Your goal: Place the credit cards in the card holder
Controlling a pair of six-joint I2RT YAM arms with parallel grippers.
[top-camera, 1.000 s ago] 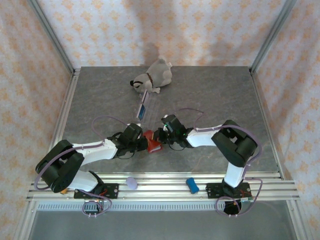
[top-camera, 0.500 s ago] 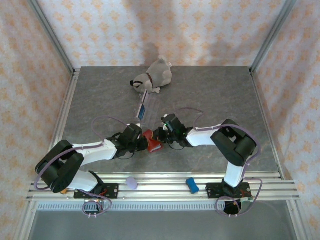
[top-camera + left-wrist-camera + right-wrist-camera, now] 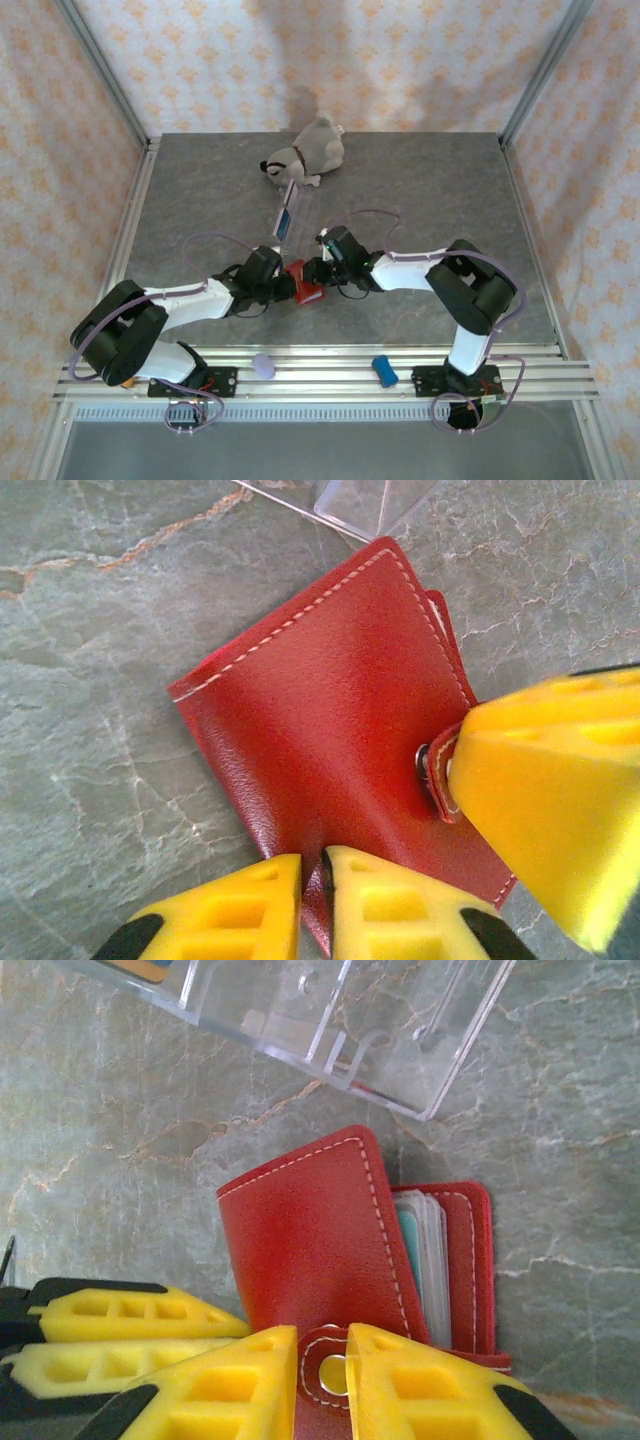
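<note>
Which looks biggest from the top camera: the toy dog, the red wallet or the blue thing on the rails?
1. Plush dog.
2. Red card holder, partly covered.
3. Small blue object, close to the holder's visible size, so that order is unsure.

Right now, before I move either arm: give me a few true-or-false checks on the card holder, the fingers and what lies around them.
1. The left fingers pinch an edge of the card holder. True.
2. Some credit cards sit inside the card holder. True.
3. The clear plastic case lies on top of the card holder. False: it lies on the table just beyond it.
4. The snap tab sits between the right fingers. True.
5. The plush dog lies between the two arms. False: it lies at the table's far edge.
</note>
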